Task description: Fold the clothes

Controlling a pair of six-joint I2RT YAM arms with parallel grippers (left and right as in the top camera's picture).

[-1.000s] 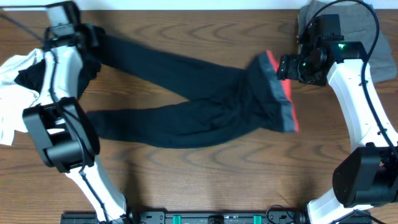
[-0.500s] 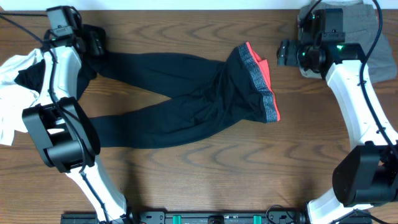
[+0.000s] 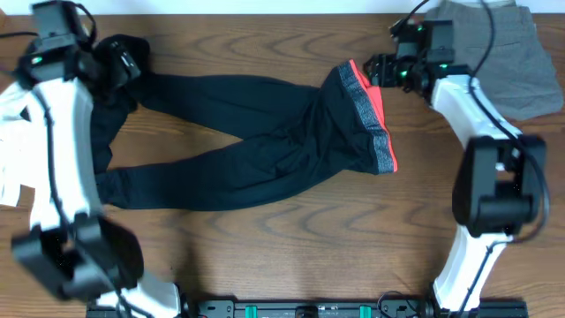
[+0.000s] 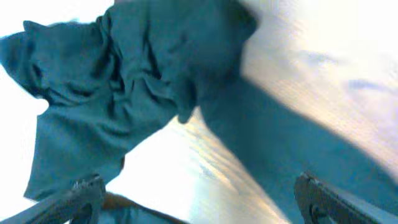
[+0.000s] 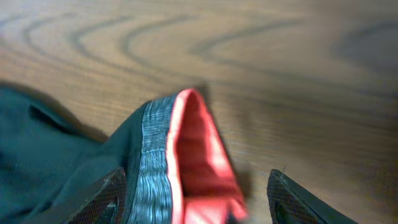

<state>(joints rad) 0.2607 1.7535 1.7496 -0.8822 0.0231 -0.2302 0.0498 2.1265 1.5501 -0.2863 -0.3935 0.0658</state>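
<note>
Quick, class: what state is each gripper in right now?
Left gripper: open, holding nothing.
Right gripper: open, facing the waistband of the trousers, nothing gripped.

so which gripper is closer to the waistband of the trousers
Right. The right gripper hovers at the top end of the waistband; the left gripper is far off, at the other end of the trousers.
</note>
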